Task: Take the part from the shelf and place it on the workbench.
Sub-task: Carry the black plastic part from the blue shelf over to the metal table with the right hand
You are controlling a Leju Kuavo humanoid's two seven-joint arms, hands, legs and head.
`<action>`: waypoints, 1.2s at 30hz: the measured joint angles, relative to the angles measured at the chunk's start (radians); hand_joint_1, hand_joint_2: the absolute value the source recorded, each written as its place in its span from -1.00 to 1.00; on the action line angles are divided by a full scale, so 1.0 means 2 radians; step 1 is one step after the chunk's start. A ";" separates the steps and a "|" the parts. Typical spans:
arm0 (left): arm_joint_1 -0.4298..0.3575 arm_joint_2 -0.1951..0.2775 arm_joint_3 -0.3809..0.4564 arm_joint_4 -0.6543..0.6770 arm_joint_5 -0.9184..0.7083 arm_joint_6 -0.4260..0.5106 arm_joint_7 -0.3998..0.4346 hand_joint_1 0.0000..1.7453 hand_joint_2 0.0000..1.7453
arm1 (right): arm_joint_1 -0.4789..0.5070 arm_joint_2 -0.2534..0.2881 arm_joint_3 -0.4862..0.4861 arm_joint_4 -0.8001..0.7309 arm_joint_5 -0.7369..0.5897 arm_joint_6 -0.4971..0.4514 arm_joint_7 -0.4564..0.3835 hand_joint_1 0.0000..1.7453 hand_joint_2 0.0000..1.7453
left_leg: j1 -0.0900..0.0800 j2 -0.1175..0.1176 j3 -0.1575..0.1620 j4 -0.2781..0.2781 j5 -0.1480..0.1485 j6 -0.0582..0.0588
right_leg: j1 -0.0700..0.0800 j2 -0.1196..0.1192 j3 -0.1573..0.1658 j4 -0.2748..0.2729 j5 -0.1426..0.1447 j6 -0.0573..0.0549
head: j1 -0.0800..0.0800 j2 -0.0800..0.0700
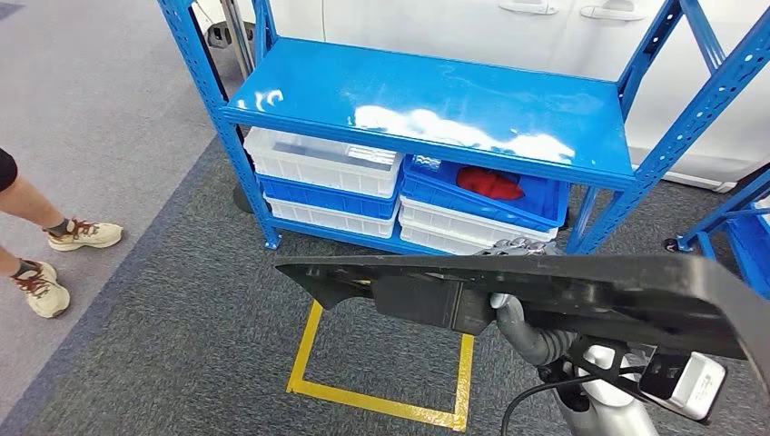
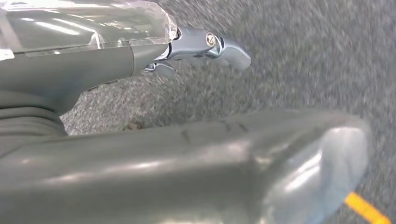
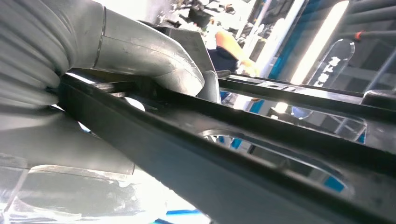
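The right hand grips a long, flat black plastic part with cut-outs, held level above the carpet before the blue shelf; the left hand hangs empty, fingers loose.

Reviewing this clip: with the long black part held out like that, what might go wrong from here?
The right robot hand grips the long black part near its middle, both ends unsupported, so it might tilt or slip. Its far end reaches toward the blue shelf; turning may knock an upright. A person's feet stand nearby, possibly within the part's swing.
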 joint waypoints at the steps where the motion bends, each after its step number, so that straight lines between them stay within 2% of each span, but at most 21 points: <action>1: -0.001 0.001 0.001 0.000 0.001 0.002 0.001 -1.00 -1.00 | -0.007 0.000 0.000 0.000 -0.006 0.001 0.011 1.00 1.00 | 0.000 0.010 -0.015 0.034 -0.018 -0.002 | 0.001 -0.006 -0.001 0.000 0.001 -0.001 | 0.000 0.000; 3: -0.003 0.002 0.002 0.000 0.002 0.005 0.003 -1.00 -1.00 | -0.024 -0.001 0.000 0.000 -0.018 -0.001 0.032 1.00 1.00 | 0.001 0.017 -0.039 0.091 -0.041 -0.006 | 0.001 -0.019 -0.004 0.002 0.001 -0.002 | 0.000 0.000; 4: -0.003 0.003 0.003 0.000 0.002 0.006 0.004 -1.00 -1.00 | -0.032 -0.001 0.000 0.000 -0.022 -0.002 0.039 1.00 1.00 | 0.001 0.019 -0.040 0.098 -0.040 -0.008 | 0.001 -0.025 -0.006 0.004 0.000 -0.001 | 0.000 0.000; 6: -0.003 0.005 0.004 0.000 0.001 0.006 0.005 -1.00 -1.00 | -0.046 -0.001 0.001 0.000 -0.030 -0.004 0.047 1.00 1.00 | 0.003 0.028 -0.011 0.052 -0.015 -0.009 | 0.001 -0.038 -0.007 0.009 -0.001 0.001 | 0.000 0.000; 8: -0.006 0.007 0.004 0.000 0.000 0.009 0.007 -1.00 -1.00 | -0.064 -0.005 0.005 0.000 -0.040 -0.007 0.052 1.00 1.00 | 0.001 0.048 0.024 -0.013 0.006 -0.005 | 0.003 -0.049 -0.009 0.016 -0.005 0.005 | 0.000 0.000; 10: -0.008 0.008 0.004 -0.001 -0.002 0.013 0.008 -1.00 -1.00 | -0.082 -0.011 0.011 0.000 -0.049 -0.014 0.053 1.00 1.00 | -0.002 0.054 0.033 -0.035 0.010 0.004 | 0.006 -0.058 -0.011 0.020 -0.007 0.009 | 0.000 0.000; 12: -0.008 0.010 0.004 -0.001 -0.003 0.017 0.008 -1.00 -1.00 | -0.095 -0.016 0.020 0.000 -0.057 -0.024 0.052 1.00 1.00 | -0.002 0.042 0.030 -0.036 0.014 0.011 | 0.006 -0.064 -0.012 0.020 -0.007 0.014 | 0.000 0.000; 14: -0.009 0.011 0.004 -0.001 -0.003 0.023 0.006 -1.00 -1.00 | -0.101 -0.021 0.030 0.001 -0.062 -0.033 0.047 1.00 1.00 | 0.000 0.032 0.028 -0.039 0.018 0.017 | 0.004 -0.046 -0.017 0.034 -0.019 0.019 | 0.000 0.000; 16: -0.010 0.011 0.004 -0.001 -0.003 0.031 -0.002 -1.00 -1.00 | -0.101 -0.025 0.043 0.002 -0.058 -0.040 0.038 1.00 1.00 | 0.001 0.022 0.025 -0.040 0.022 0.021 | 0.001 -0.015 -0.040 0.086 -0.051 0.023 | 0.000 0.000; 18: -0.011 0.010 0.004 -0.001 -0.004 0.038 -0.014 -1.00 -1.00 | -0.091 -0.025 0.060 0.009 -0.038 -0.045 0.018 1.00 1.00 | 0.000 0.010 0.022 -0.040 0.024 0.022 | 0.001 -0.004 -0.070 0.150 -0.077 0.024 | 0.000 0.000; 19: -0.010 0.009 0.004 -0.001 -0.005 0.040 -0.019 -1.00 -1.00 | -0.083 -0.025 0.069 0.014 -0.027 -0.047 0.006 1.00 1.00 | 0.000 0.003 0.022 -0.040 0.024 0.022 | 0.001 -0.003 -0.076 0.162 -0.076 0.023 | 0.000 0.000; 21: -0.008 0.007 0.004 -0.001 -0.008 0.042 -0.026 -1.00 -1.00 | -0.069 -0.023 0.088 0.024 -0.012 -0.049 -0.013 1.00 1.00 | -0.001 -0.011 0.022 -0.039 0.025 0.021 | 0.001 0.002 -0.060 0.128 -0.048 0.019 | 0.000 0.000; 23: -0.009 0.005 0.003 -0.001 -0.012 0.039 -0.027 -1.00 -1.00 | -0.061 -0.020 0.100 0.029 -0.003 -0.051 -0.022 1.00 1.00 | -0.001 -0.024 0.021 -0.039 0.027 0.019 | 0.001 0.025 -0.028 0.058 -0.016 0.011 | 0.000 0.000; 25: -0.009 0.003 0.001 0.000 -0.018 0.032 -0.024 -1.00 -1.00 | -0.053 -0.013 0.109 0.030 0.007 -0.052 -0.023 1.00 1.00 | 0.001 -0.036 0.017 -0.039 0.029 0.014 | 0.002 0.041 -0.014 0.023 -0.007 0.007 | 0.000 0.000; 27: -0.007 0.003 0.000 0.000 -0.022 0.027 -0.017 -1.00 -1.00 | -0.044 -0.003 0.119 0.030 0.015 -0.052 -0.017 1.00 1.00 | 0.003 -0.047 0.014 -0.042 0.033 0.006 | 0.002 0.033 -0.012 0.016 -0.006 0.006 | 0.000 0.000; 28: -0.006 0.003 0.000 0.000 -0.023 0.027 -0.013 -1.00 -1.00 | -0.040 0.003 0.125 0.030 0.018 -0.050 -0.014 1.00 1.00 | 0.002 -0.046 0.012 -0.042 0.032 0.003 | 0.001 0.027 -0.010 0.012 -0.004 0.005 | 0.000 0.000; 30: -0.005 0.003 0.000 0.000 -0.023 0.026 -0.008 -1.00 -1.00 | -0.033 0.013 0.138 0.030 0.022 -0.048 -0.010 1.00 1.00 | 0.000 -0.022 0.001 -0.017 0.016 -0.001 | -0.001 0.013 -0.006 0.002 0.001 0.001 | 0.000 0.000; 32: -0.007 0.003 0.000 0.000 -0.023 0.025 -0.006 -1.00 -1.00 | -0.025 0.020 0.146 0.030 0.024 -0.048 -0.009 1.00 1.00 | 0.000 0.009 -0.027 0.045 -0.018 -0.004 | 0.000 -0.003 -0.005 0.000 0.002 -0.001 | 0.000 0.000; 33: -0.007 0.003 0.000 0.000 -0.023 0.024 -0.006 -1.00 -1.00 | -0.022 0.021 0.150 0.031 0.024 -0.048 -0.009 1.00 1.00 | 0.001 0.015 -0.041 0.075 -0.030 -0.006 | 0.001 -0.011 -0.005 0.001 0.002 -0.001 | 0.000 0.000; 35: -0.006 0.003 0.000 0.000 -0.024 0.024 -0.006 -1.00 -1.00 | -0.019 0.024 0.154 0.033 0.025 -0.048 -0.008 1.00 1.00 | 0.003 0.020 -0.045 0.091 -0.029 -0.009 | 0.001 -0.026 -0.006 0.003 0.000 -0.001 | 0.000 0.000; 36: -0.005 0.003 0.000 0.000 -0.024 0.023 -0.005 -1.00 -1.00 | -0.018 0.026 0.156 0.034 0.025 -0.047 -0.007 1.00 1.00 | 0.004 0.024 -0.031 0.068 -0.016 -0.011 | 0.001 -0.033 -0.006 0.005 -0.002 0.001 | 0.000 0.000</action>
